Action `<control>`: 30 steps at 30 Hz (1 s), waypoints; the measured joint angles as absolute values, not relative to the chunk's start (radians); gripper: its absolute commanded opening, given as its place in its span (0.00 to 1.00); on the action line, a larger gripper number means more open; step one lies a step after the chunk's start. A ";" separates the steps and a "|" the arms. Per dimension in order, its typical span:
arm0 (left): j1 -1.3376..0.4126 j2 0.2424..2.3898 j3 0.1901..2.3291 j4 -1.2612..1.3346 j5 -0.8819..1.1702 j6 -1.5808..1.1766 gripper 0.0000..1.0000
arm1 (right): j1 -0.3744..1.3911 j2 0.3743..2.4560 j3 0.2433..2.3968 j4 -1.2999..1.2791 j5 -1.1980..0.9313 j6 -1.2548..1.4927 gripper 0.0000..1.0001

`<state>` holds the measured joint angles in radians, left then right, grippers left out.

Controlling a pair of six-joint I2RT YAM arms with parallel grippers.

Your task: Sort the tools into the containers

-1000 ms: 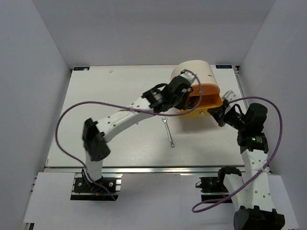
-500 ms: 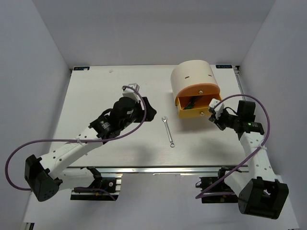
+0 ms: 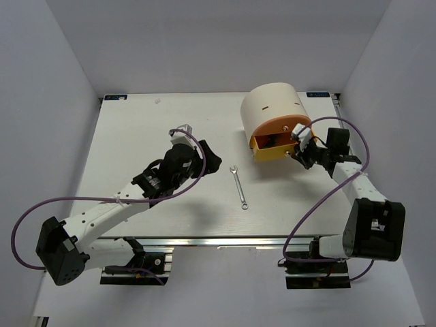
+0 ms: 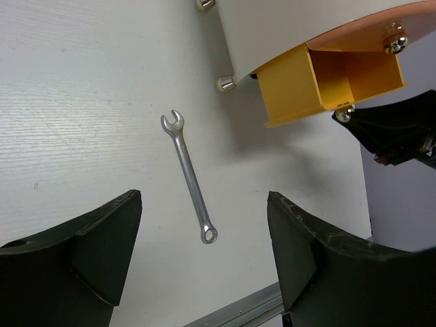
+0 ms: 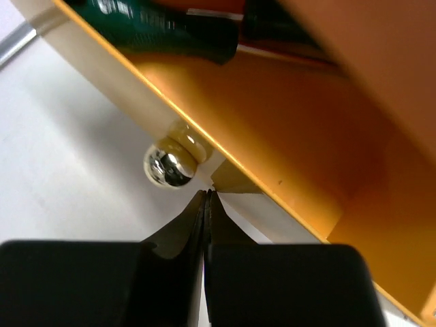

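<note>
From above we see the small silver double-ended wrench (image 3: 240,187) lying alone on the white tabletop (image 3: 136,136). It sits between the two arms and near the large pale beige drum-shaped box (image 3: 272,107). The box's orange-yellow drawer (image 3: 270,155) stands pulled out with something dark inside. The left end effector (image 3: 210,161) hangs to the left of the wrench, apart from it. The right end effector (image 3: 298,151) is at the middle of the drawer's front. In the left wrist view we find two black fingers (image 4: 75,252) spread wide and holding nothing. The wrench lies flat on the tabletop between and beyond them, its open end toward the box. In the right wrist view we see the right fingers (image 5: 102,286) pressed together with nothing between them. Their tips sit at the middle of the drawer's front, just beside a round metal stud (image 5: 169,165); we cannot tell whether they touch the drawer. A dark green screwdriver handle (image 5: 163,27) lies inside the drawer.
</note>
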<state>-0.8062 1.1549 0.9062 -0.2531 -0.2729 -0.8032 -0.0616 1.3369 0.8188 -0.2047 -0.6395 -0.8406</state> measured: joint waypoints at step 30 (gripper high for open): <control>-0.806 1.174 0.874 -0.215 -0.262 -0.835 0.85 | 0.088 1.498 0.897 0.289 -0.450 -0.504 0.03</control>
<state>-0.8062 1.1744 0.8738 -0.2150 -0.2623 -0.8349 0.0879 1.4982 0.8970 0.2886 -0.4496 -0.5041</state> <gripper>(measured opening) 0.845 0.005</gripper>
